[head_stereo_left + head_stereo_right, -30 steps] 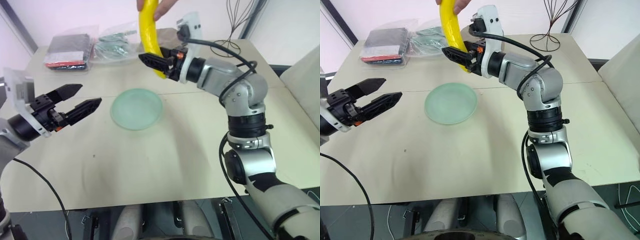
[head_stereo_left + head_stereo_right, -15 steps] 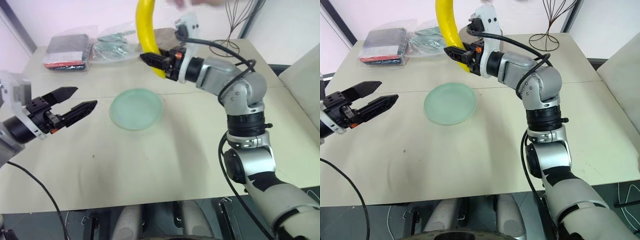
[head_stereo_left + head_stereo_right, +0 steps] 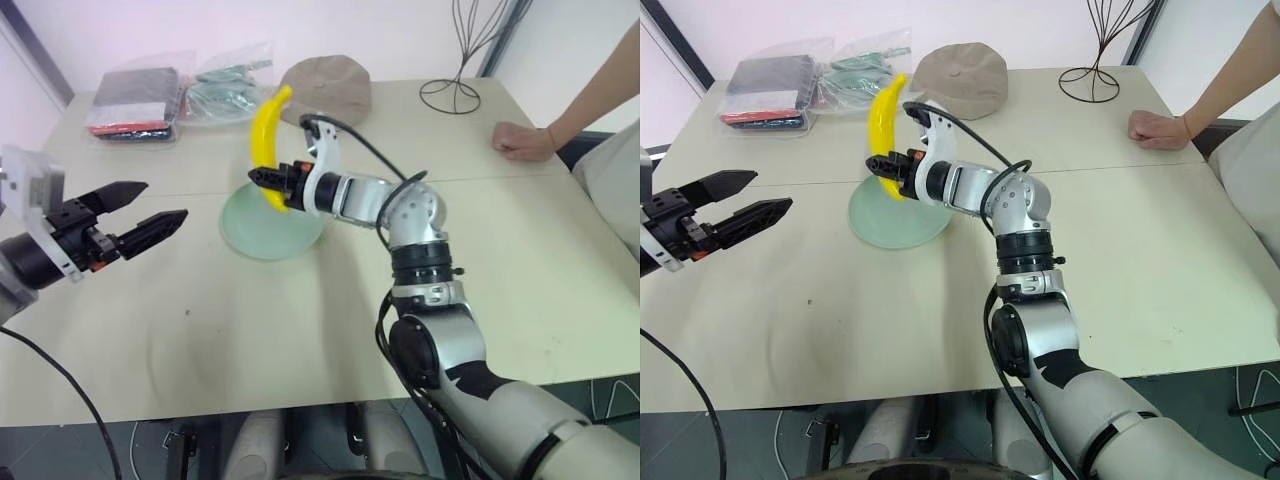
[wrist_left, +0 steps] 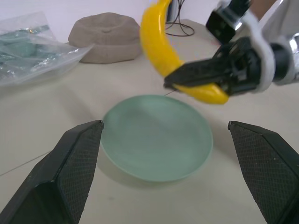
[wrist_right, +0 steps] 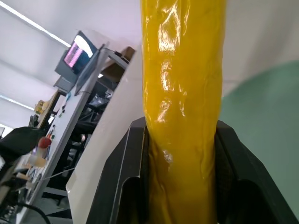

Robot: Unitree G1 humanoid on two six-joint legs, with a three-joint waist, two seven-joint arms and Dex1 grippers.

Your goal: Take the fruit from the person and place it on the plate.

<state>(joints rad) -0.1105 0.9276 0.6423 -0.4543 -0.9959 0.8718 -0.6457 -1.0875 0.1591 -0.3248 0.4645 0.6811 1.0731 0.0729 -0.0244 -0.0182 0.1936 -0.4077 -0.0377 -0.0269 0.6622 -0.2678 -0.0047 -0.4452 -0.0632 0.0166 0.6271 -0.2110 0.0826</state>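
While clamped in right claw [image 3: 262,178], banana [image 3: 264,140] over plate [image 3: 262,232] rim.

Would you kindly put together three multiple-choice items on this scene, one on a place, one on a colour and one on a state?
1. Where is the banana?
A. Lying flat on the plate
B. Held in the air over the plate's far edge
C. On the table beside the plastic bags

2. What colour is the plate?
A. Pale mint green
B. Red
C. Black

3. How does the left gripper stand?
A. Shut on the banana
B. Shut on nothing
C. Open, holding nothing

Answers:
1 B: the right gripper clamps its lower end, and the rest curves upward clear of the plate.
2 A: it lies pale green on the beige table.
3 C: its two black fingers stand wide apart with only the plate seen between them.
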